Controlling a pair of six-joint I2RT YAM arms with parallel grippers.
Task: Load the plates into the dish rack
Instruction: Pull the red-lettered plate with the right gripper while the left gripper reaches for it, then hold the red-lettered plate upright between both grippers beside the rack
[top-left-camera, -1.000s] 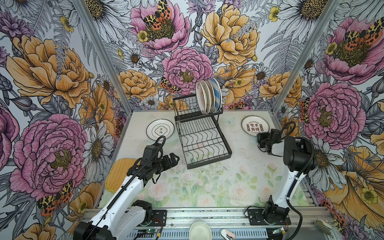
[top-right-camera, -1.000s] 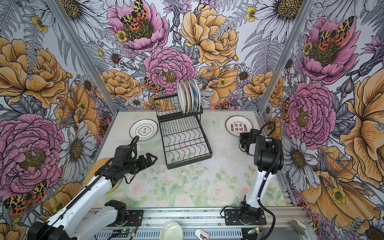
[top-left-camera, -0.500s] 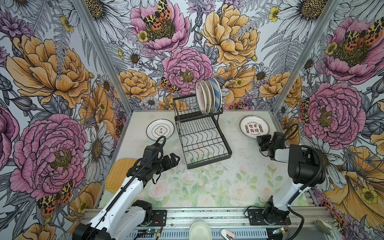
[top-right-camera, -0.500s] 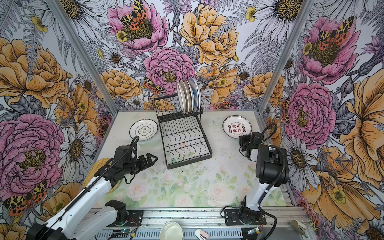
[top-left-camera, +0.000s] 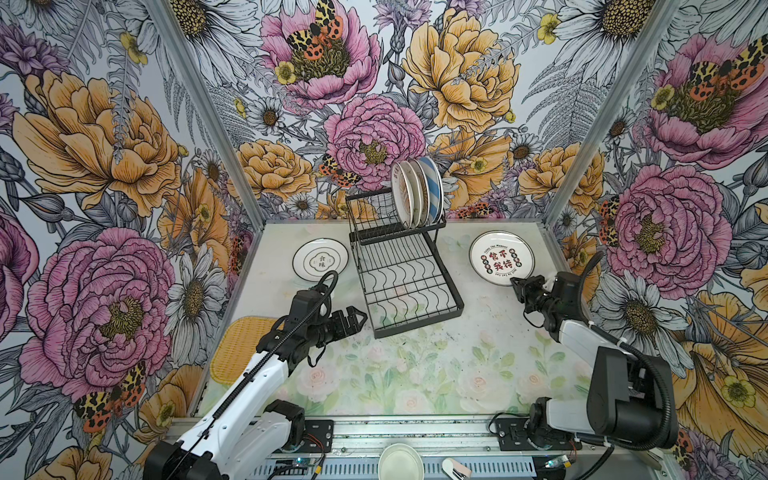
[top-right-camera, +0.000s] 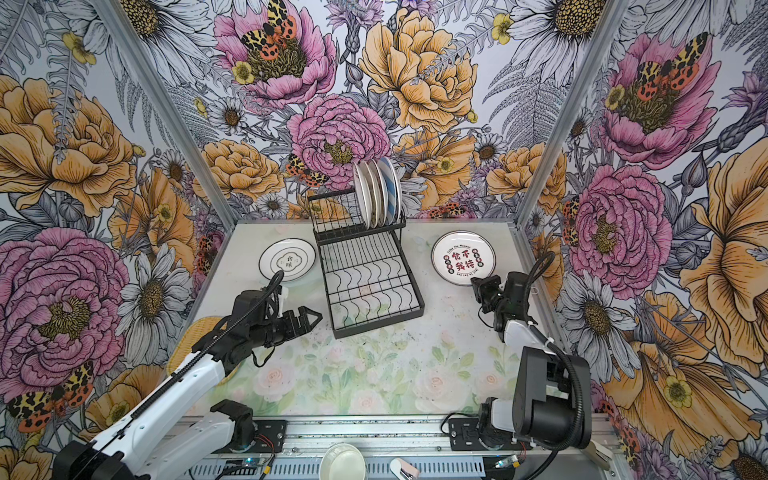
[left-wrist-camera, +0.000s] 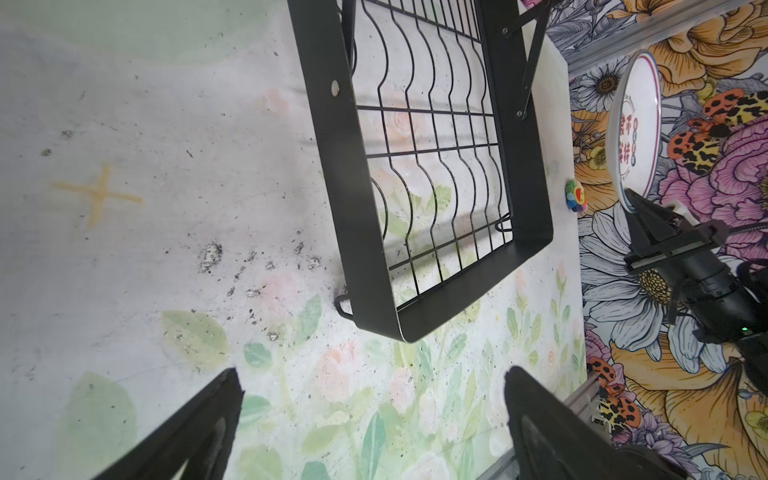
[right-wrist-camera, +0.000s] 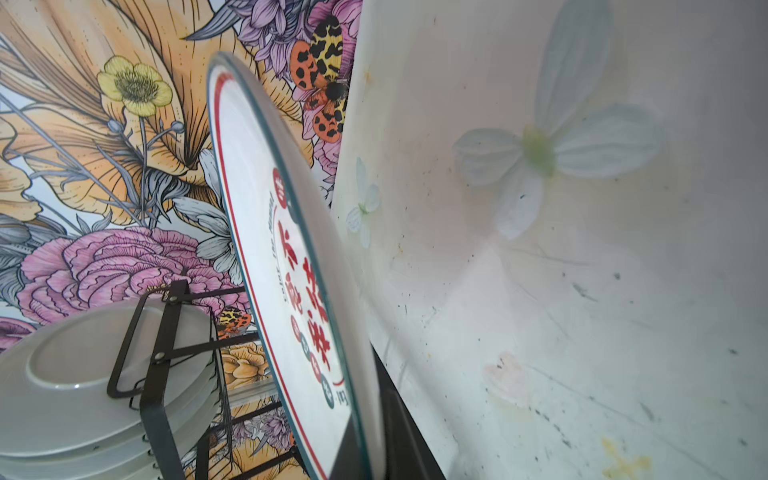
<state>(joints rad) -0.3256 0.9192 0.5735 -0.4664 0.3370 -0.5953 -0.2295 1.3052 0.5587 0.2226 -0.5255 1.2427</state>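
Note:
The black wire dish rack (top-left-camera: 415, 330) (top-right-camera: 376, 325) stands mid-table, with several plates (top-left-camera: 417, 193) (top-right-camera: 378, 193) upright in its raised back tier. My right gripper (top-left-camera: 518, 286) (top-right-camera: 478, 286) (right-wrist-camera: 365, 449) is shut on the near edge of a teal-rimmed plate with red characters (top-left-camera: 501, 259) (right-wrist-camera: 282, 249), tilted up off the table to the right of the rack. A white plate with black characters (top-left-camera: 320, 259) (top-right-camera: 287, 259) lies flat left of the rack. My left gripper (top-left-camera: 353, 320) (left-wrist-camera: 374, 399) hangs open and empty by the rack's front left corner. A yellow woven tray (top-left-camera: 235, 345) lies partly under the left arm.
Flowered walls close in the table on the left, back and right. A small pale bowl (top-left-camera: 400, 461) (top-right-camera: 343, 459) and a small pink and white object (top-left-camera: 455, 471) sit on the front rail. The rack's flat lower tier (left-wrist-camera: 436, 166) holds nothing.
The right arm's elbow has swung toward the front right, and the red-character plate in its gripper has tilted up and shifted slightly. The left arm has not moved.

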